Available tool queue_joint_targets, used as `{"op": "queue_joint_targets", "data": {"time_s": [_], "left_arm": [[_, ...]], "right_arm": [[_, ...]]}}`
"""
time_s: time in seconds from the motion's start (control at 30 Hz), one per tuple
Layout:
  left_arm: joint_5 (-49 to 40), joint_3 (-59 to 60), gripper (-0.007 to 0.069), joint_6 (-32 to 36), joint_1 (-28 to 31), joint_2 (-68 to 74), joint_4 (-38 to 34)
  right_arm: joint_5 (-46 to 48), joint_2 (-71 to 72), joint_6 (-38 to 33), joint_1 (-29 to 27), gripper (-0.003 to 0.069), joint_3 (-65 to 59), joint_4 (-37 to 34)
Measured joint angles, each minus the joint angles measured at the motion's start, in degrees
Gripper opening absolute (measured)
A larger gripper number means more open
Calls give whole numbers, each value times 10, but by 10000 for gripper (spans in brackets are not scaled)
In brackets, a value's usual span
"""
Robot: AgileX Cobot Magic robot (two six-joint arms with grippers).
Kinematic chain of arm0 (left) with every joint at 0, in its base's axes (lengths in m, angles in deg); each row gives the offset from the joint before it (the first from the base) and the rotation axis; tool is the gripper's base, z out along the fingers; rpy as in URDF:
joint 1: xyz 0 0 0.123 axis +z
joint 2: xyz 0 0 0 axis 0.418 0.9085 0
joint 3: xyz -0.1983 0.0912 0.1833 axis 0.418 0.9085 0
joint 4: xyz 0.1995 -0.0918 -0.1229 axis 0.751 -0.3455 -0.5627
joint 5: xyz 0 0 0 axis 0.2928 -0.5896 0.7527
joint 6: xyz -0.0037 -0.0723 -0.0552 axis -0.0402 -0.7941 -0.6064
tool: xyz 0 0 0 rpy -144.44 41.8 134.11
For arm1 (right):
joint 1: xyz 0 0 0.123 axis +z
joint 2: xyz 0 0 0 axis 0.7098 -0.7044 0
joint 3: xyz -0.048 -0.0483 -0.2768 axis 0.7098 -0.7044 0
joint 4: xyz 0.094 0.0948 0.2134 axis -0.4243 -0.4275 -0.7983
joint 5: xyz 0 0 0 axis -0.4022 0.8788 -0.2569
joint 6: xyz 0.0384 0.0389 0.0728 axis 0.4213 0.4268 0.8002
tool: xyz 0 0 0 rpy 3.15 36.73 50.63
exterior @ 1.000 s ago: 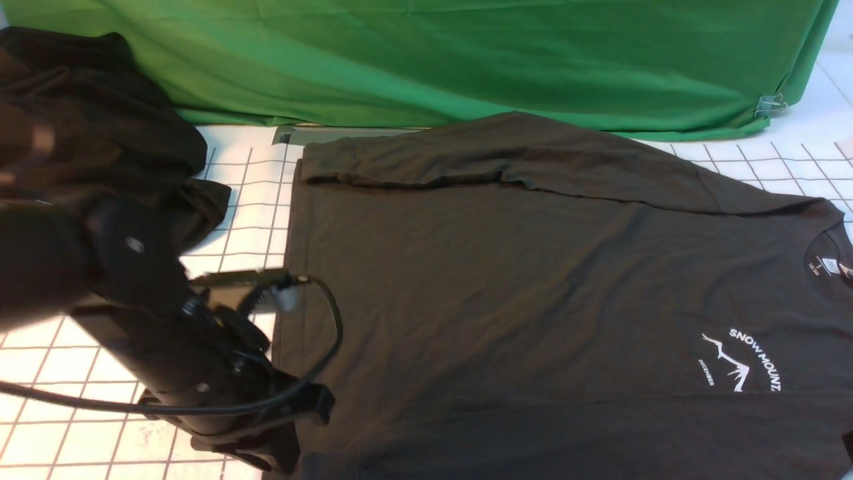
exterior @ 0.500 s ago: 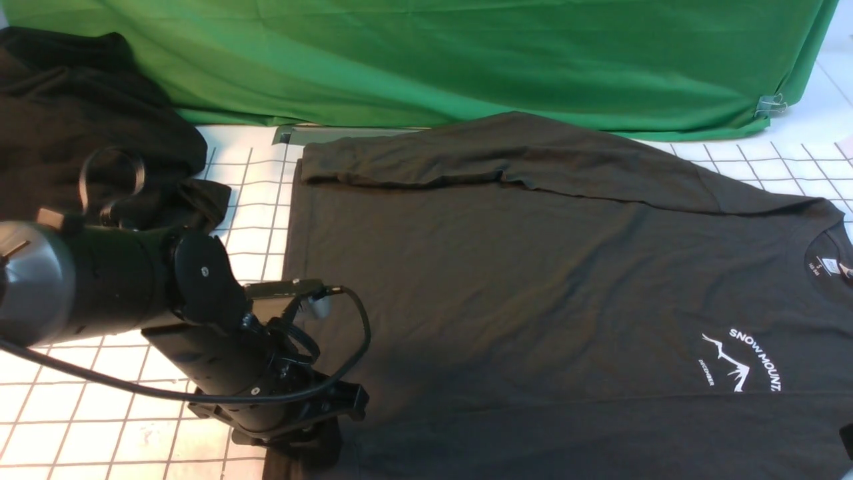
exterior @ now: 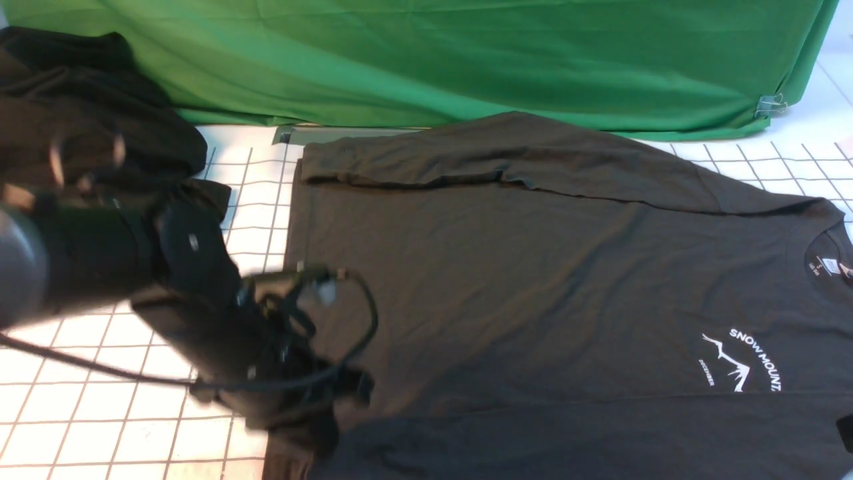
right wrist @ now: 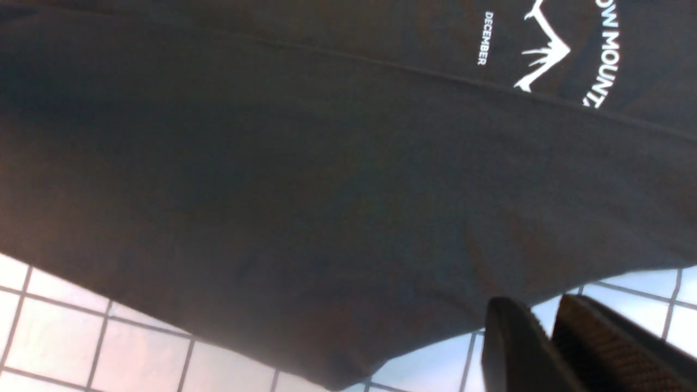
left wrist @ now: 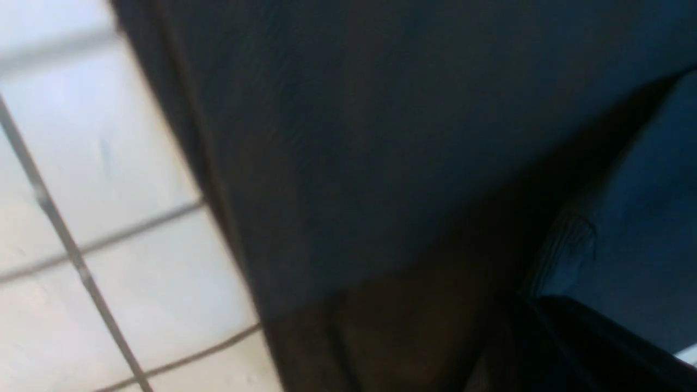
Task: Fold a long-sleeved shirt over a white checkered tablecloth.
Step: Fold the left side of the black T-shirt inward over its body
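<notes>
**Kid:** What is on your far left?

**Me:** A black heap of cloth [exterior: 86, 120]. It is not my job. It sits at the far left, in front of the green backdrop [exterior: 466, 60].

**Kid:** And your left claw?

**Me:** My left claw [exterior: 320, 427] is down at the hem end of the long-sleeved shirt [exterior: 533, 267], at the near corner. It is closed. I think it pinches the cuff of the near sleeve, but the picture is blurry there.

**Kid:** Where is the shirt?

**Me:** It lies flat and sideways on the white checkered tablecloth [exterior: 80, 433]. The hem is on my left and the neck is on my right. The far sleeve [exterior: 433, 167] is folded across the body. A long edge runs along the near side too, so I think the near sleeve is being folded in as well. The mountain print [exterior: 740, 360] and the neck label [exterior: 828, 265] face up.

**Kid:** And your right claw?

**Me:** My right claw [right wrist: 536, 313] hangs over the tablecloth, just beside the shirt's near edge. Its fingers are close together, and I see nothing between them. They are not fully closed.

**Kid:** Is the job nearly done?

**Me:** About half, I think. The far sleeve looks done, but the near one is still being folded in. The body is long and not yet folded. I guess the hem end has to go over to the neck end.
</notes>
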Motion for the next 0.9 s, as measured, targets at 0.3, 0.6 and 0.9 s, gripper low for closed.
{"op": "queue_joint_targets", "data": {"time_s": [0.3, 0.6, 0.9], "left_arm": [[-51, -240, 12, -73, 43, 32, 71], [-7, -341, 15, -74, 107, 212, 46], [32, -407, 183, -93, 121, 267, 41]], "right_arm": [[0, 0, 1, 0, 124, 0, 0], [0, 0, 1, 0, 130, 0, 0], [0, 0, 1, 0, 147, 0, 0]]}}
